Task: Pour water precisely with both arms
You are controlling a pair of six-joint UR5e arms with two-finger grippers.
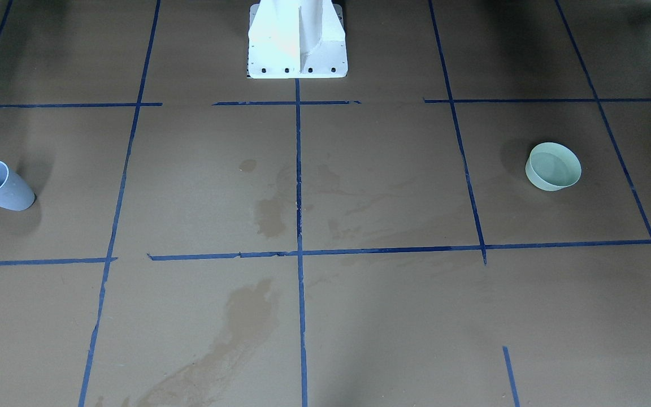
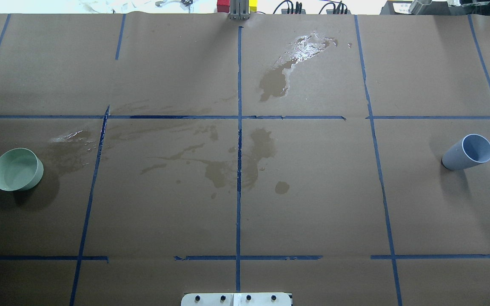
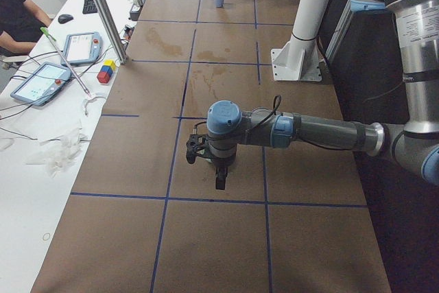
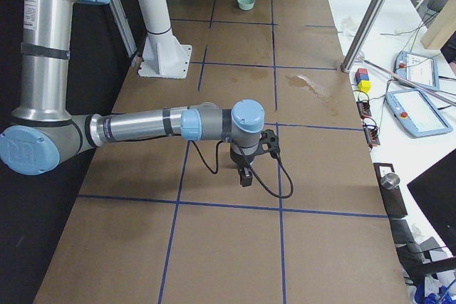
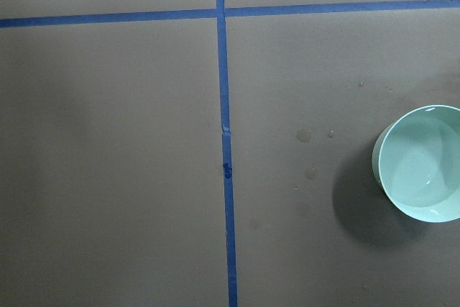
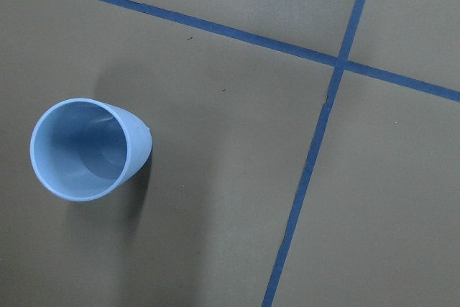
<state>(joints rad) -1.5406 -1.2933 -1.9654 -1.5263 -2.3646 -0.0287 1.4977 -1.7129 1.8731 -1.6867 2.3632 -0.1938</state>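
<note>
Your blue cup (image 6: 86, 149) stands upright, mouth up, at 9 o'clock in the right wrist view, so the right gripper (image 4: 246, 174) is nearer. The green bowl (image 5: 424, 163) sits at 3 o'clock in the left wrist view, near the left gripper (image 3: 218, 175). You cannot tell whether either claw is apart or together. Spilt water (image 2: 302, 46) glistens on the brown paper (image 2: 313, 191), and the two vessels stand well apart.

Brown paper-covered desk (image 2: 313, 204), gridded with blue tape (image 2: 239, 140) and wet in patches.
A pale green bowl (image 2: 17, 169) stood mouth up near the left fingers (image 3: 219, 182), and a blue cup (image 2: 468, 152) stood near the right fingers (image 4: 245, 177). Well apart from both lay a glossy pool of water (image 2: 304, 46) and dark damp stains (image 2: 221, 172) about the centre line. A white pedestal (image 1: 297, 39) was bolted at the robot's edge.
</note>
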